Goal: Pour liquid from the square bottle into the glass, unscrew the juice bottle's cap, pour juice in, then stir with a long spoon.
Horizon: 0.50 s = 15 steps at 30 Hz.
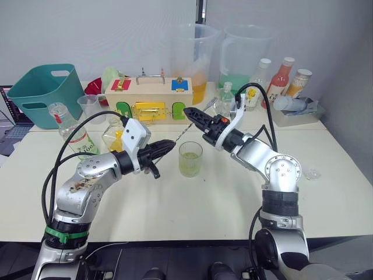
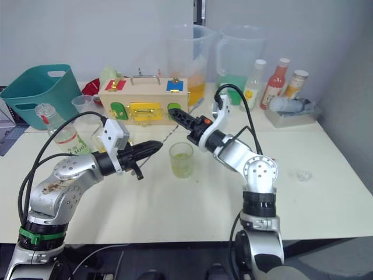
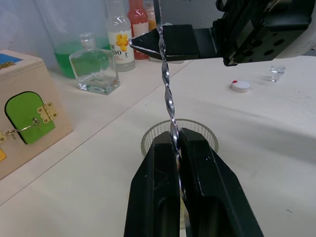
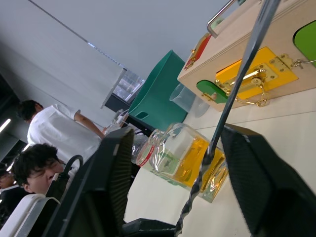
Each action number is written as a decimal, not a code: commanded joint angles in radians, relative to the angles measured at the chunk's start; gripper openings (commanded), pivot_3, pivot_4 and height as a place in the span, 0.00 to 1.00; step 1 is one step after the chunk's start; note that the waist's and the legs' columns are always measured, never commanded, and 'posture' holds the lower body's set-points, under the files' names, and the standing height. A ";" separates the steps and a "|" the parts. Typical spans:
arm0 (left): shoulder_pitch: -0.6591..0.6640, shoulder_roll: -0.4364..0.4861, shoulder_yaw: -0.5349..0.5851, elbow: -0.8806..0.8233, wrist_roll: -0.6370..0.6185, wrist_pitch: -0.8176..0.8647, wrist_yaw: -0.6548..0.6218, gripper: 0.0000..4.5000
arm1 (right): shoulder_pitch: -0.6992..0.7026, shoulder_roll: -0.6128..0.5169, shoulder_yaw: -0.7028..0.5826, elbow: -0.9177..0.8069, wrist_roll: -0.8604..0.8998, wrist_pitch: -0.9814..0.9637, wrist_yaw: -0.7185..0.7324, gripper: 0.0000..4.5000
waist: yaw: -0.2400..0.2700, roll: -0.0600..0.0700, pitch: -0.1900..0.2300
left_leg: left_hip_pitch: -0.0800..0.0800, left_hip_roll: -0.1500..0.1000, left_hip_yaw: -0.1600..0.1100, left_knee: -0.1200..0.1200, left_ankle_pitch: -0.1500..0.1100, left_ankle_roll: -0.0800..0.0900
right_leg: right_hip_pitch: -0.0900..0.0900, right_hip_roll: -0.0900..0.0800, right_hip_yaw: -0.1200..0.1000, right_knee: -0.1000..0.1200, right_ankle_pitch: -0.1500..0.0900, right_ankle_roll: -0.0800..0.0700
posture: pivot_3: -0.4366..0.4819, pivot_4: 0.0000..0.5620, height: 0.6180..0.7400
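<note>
Steel glinted at centre frame: the long spoon (image 3: 167,94) stood pinched in the left gripper (image 3: 176,143), its 2 fingers closed tight on the twisted stem just above the glass (image 1: 190,158). Behind it, the right gripper (image 1: 192,114) was partly open, closing on the stem. Best stirring looked gentle: small circles, stem kept off the rim. Farther back at left stood the square bottle (image 1: 115,137).

Your robot: silver metal arms, black elbow bands, black cables looping over both. White camera block on each wrist. Black tapered fingers (image 1: 165,147). Green band low on left arm (image 1: 81,186).
</note>
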 commanded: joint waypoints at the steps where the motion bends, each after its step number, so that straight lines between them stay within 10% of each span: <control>1: -0.016 0.005 0.009 -0.020 0.000 -0.017 -0.002 0.00 | -0.017 0.009 0.004 -0.017 -0.028 -0.032 0.021 0.36 | 0.000 0.000 0.000 | 0.000 0.000 0.000 0.000 0.000 0.000 | 0.000 0.000 0.000 0.000 0.000 0.000 | 0.48 0.27 0.92; 6: -0.017 0.001 0.010 -0.017 -0.001 -0.017 0.001 0.00 | -0.008 0.022 0.010 -0.025 -0.054 -0.032 0.034 0.00 | 0.000 0.000 0.000 | 0.000 0.000 0.000 0.000 0.000 0.000 | 0.000 0.000 0.000 0.000 0.000 0.000 | 0.48 0.27 0.92; 15: -0.019 -0.006 0.024 -0.008 -0.014 0.008 0.025 0.00 | -0.008 0.018 -0.008 -0.032 -0.073 -0.037 0.049 0.00 | 0.000 0.000 0.000 | 0.000 0.000 0.000 0.000 0.000 0.000 | 0.000 0.000 0.000 0.000 0.000 0.000 | 0.48 0.27 0.92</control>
